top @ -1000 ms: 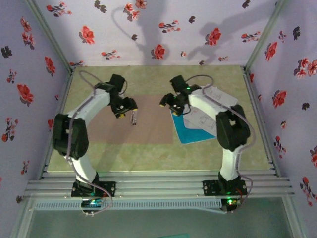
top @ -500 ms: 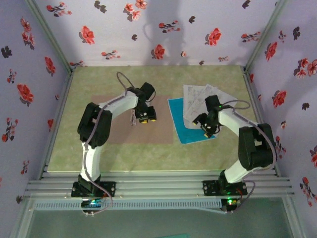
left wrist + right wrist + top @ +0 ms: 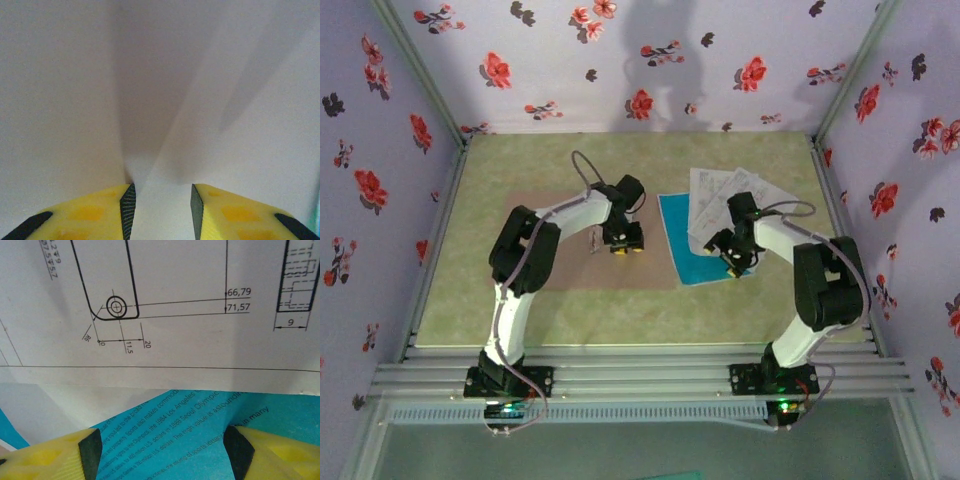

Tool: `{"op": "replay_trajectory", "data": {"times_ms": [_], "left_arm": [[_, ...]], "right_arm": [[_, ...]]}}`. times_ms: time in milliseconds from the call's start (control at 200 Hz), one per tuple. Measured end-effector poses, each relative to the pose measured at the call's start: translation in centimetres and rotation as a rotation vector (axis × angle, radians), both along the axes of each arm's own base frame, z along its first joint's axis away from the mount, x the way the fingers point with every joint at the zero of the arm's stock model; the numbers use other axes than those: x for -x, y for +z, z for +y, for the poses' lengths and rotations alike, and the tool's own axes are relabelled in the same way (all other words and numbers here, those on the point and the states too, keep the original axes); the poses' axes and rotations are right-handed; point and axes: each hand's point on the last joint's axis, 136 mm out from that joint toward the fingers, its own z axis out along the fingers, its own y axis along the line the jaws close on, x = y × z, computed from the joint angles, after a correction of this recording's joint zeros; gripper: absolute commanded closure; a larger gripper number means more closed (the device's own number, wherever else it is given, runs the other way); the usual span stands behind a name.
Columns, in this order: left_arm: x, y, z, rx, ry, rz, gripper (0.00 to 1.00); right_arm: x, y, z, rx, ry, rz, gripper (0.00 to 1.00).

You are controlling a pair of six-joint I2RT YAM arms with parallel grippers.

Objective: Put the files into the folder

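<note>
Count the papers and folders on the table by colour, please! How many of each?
Brown folder: 1
Blue sheet: 1
White printed sheets: at least 2; they overlap, so the exact number is unclear
Total: at least 4

3 lavender walls printed with red and dark flowers close in a pale green mottled tabletop, with slanting grey metal posts in the 2 far corners, ribbed aluminium rails along the near edge and soft shadows on the back wall.
</note>
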Motion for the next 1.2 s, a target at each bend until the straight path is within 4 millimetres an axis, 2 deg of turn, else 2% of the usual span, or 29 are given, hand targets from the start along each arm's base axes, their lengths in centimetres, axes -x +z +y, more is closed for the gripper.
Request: {"op": "replay_trajectory", "data": {"times_ms": [115, 225, 330, 405, 540, 630, 700, 810, 880, 945, 1045, 1200], "left_arm": [[-0.3, 0.2, -2.1, 0.046, 0.002, -0.015, 0.63], [-0.5, 0.8, -3.9, 0.073, -0.010, -0.035, 0.57], [-0.7, 1.9, -4.8, 0.092, -0.012, -0.055, 0.50], [-1.0, 3.0, -4.6, 0.099, -0.003, -0.075, 0.44], [-2.4, 7.3, -2.5, 0.130, 0.051, -0.144, 0.40], [-3.8, 10.2, 1.2, 0.150, 0.129, -0.191, 0.38], [-5.1, 11.0, 4.8, 0.147, 0.203, -0.206, 0.37], [-6.6, 9.4, 9.7, 0.119, 0.297, -0.175, 0.36], [-6.9, 7.8, 11.3, 0.109, 0.315, -0.138, 0.37], [-7.0, 6.6, 11.1, 0.114, 0.305, -0.110, 0.38], [-6.6, 4.8, 9.8, 0.131, 0.269, -0.068, 0.40], [-5.1, 2.4, 8.0, 0.151, 0.234, -0.021, 0.45]], "right_arm": [[-0.2, 0.1, 0.8, 0.000, 0.027, -0.007, 0.31], [-0.1, 0.2, 1.2, 0.000, 0.041, -0.010, 0.31], [0.0, 0.6, 1.2, -0.001, 0.044, -0.012, 0.30], [-0.1, 1.5, 1.2, -0.004, 0.041, -0.026, 0.30], [-2.1, 4.1, 0.4, -0.020, 0.007, -0.103, 0.30], [-3.6, 4.7, -1.2, -0.018, -0.031, -0.128, 0.29], [-4.7, 4.6, -2.6, -0.011, -0.059, -0.128, 0.30], [-6.4, 3.5, -4.1, 0.002, -0.078, -0.111, 0.30], [-7.2, 2.7, -4.8, 0.009, -0.084, -0.096, 0.29], [-7.6, 2.1, -5.2, 0.014, -0.083, -0.079, 0.30], [-8.3, 1.5, -5.2, 0.017, -0.073, -0.064, 0.30], [-8.3, 0.2, -5.1, 0.017, -0.069, -0.031, 0.30]]}}
